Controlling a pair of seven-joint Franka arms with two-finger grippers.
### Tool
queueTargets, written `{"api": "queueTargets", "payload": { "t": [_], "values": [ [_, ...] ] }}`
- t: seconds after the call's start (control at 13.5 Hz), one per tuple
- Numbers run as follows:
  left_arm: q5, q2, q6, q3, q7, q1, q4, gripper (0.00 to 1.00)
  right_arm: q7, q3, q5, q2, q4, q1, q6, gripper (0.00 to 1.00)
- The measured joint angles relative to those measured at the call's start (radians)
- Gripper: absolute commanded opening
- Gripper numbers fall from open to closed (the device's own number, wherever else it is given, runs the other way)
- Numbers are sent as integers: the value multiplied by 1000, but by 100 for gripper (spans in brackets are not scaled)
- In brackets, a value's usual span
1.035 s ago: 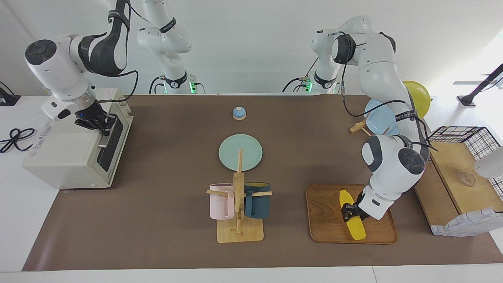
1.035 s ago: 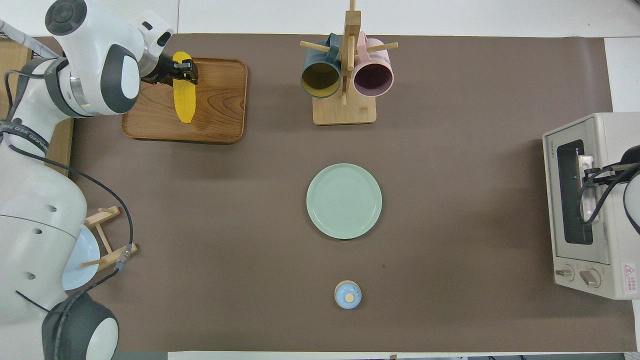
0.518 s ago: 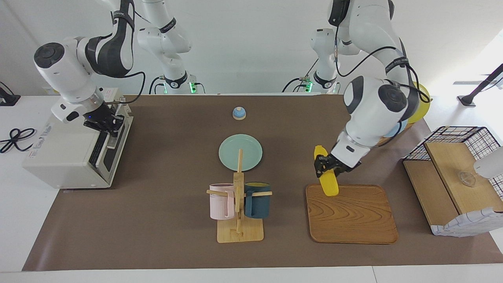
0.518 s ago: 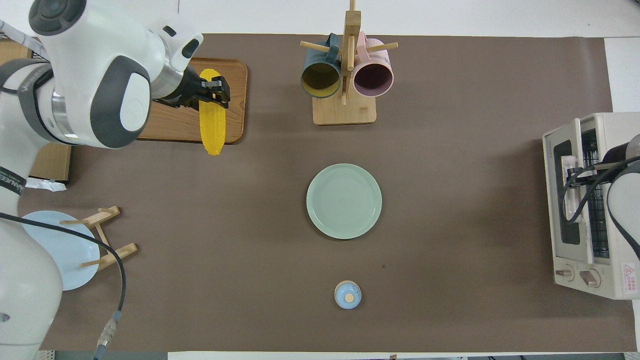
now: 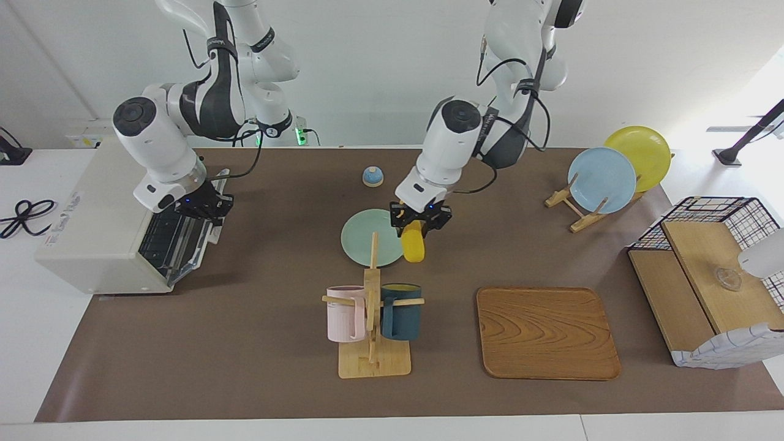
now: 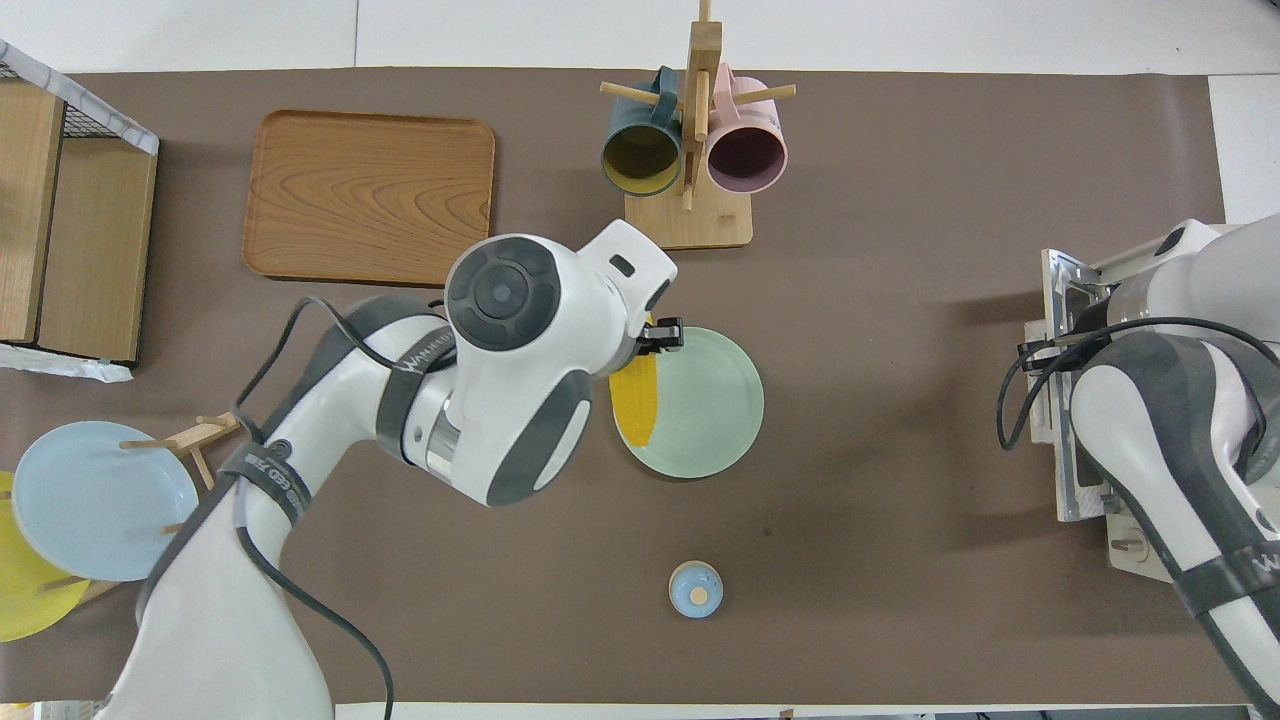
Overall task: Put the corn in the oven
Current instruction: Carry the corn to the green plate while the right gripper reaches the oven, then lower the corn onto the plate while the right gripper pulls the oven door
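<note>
The yellow corn hangs tilted in the air, with my left gripper shut on its upper end. It is over the rim of the green plate in the middle of the table. From overhead the corn covers the plate's edge, and the left gripper peeks out from under the arm. The cream-white oven stands at the right arm's end. Its glass door is pulled partly down, and my right gripper is shut on the door's handle. Overhead, the right arm hides most of the oven.
A wooden mug rack with a pink and a dark teal mug stands farther from the robots than the plate. Also on the table are a bare wooden tray, a small blue bell, a plate rack and a wire-and-wood basket.
My left gripper has lifted the corn off the tray and carried it over the green plate, toward the oven. The right gripper has pulled the oven door from shut to well down.
</note>
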Motion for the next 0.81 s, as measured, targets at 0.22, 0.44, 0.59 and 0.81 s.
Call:
{"api": "queueTargets", "payload": {
  "t": [0.22,0.44,0.59,0.81],
  "values": [
    [0,34,87,3,-30,-70,-46,0,6,2,2,17,-34,18,65,0],
    [0,88,144,7,-30,-82,-48,0,6,10,11,20,-84,21,146,0],
    [0,105,156,7,-30,-89,-48,0,6,16,13,29,-107,23,188,0],
    [0,108,162,8,-30,-94,-48,100,6,17,13,50,-116,29,212,0]
  ]
}}
